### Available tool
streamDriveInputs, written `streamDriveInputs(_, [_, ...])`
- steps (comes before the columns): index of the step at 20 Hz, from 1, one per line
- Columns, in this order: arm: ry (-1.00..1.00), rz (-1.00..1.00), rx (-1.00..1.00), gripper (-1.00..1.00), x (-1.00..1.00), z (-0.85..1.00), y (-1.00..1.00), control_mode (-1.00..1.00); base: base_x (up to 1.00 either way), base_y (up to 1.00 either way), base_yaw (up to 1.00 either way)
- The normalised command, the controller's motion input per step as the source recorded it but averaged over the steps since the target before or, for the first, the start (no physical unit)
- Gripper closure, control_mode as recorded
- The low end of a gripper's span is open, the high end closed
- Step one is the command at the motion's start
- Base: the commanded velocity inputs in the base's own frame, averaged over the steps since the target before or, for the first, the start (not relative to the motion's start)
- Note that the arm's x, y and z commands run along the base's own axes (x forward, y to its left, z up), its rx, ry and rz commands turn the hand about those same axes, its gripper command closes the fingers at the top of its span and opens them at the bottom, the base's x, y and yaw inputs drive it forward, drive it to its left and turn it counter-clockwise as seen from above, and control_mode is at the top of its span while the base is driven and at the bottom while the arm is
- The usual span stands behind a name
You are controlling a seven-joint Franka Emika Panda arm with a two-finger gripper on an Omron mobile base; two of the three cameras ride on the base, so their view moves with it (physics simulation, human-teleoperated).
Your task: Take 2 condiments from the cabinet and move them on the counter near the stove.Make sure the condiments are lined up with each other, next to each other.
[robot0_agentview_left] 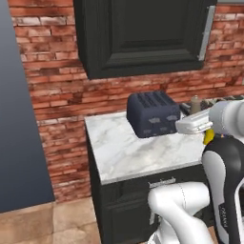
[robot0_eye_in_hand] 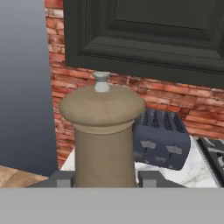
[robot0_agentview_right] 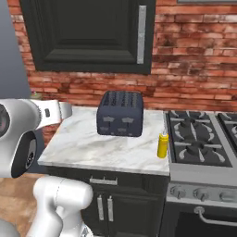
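In the hand view my gripper is shut on the tan-brown shaker, which stands upright between the fingertips, its grey knob on top. The shaker is held in the air at the left side of the white marble counter. The yellow squeeze bottle stands upright at the counter's right edge, right beside the black stove; in the left base view the bottle peeks out from behind my arm. The black cabinet above is closed, its grey bar handle at the right.
A dark blue-grey toaster sits at the back middle of the counter, against the brick wall. A blue-grey wall rises left of the counter. Black base cabinets are below.
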Motion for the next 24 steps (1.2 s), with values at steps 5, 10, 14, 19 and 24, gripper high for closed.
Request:
streamDriveInputs(5, [0.0, 0.0, 0.0, 1.0, 0.0, 0.0, 0.0, 1.0, -0.05, -0.59, 0.0])
streamDriveInputs(10, [0.0, 0.0, 0.0, 1.0, 0.0, 0.0, 0.0, 1.0, 0.86, -0.14, 0.0])
streamDriveInputs(14, [0.0, 0.0, 0.0, 1.0, 0.0, 0.0, 0.0, 1.0, 0.67, -0.09, 0.0])
streamDriveInputs(19, [0.0, 0.0, 0.0, 1.0, 0.0, 0.0, 0.0, 1.0, 0.13, -0.09, 0.0])
streamDriveInputs(24, [0.0, 0.0, 0.0, 1.0, 0.0, 0.0, 0.0, 1.0, 0.04, -0.07, 0.0])
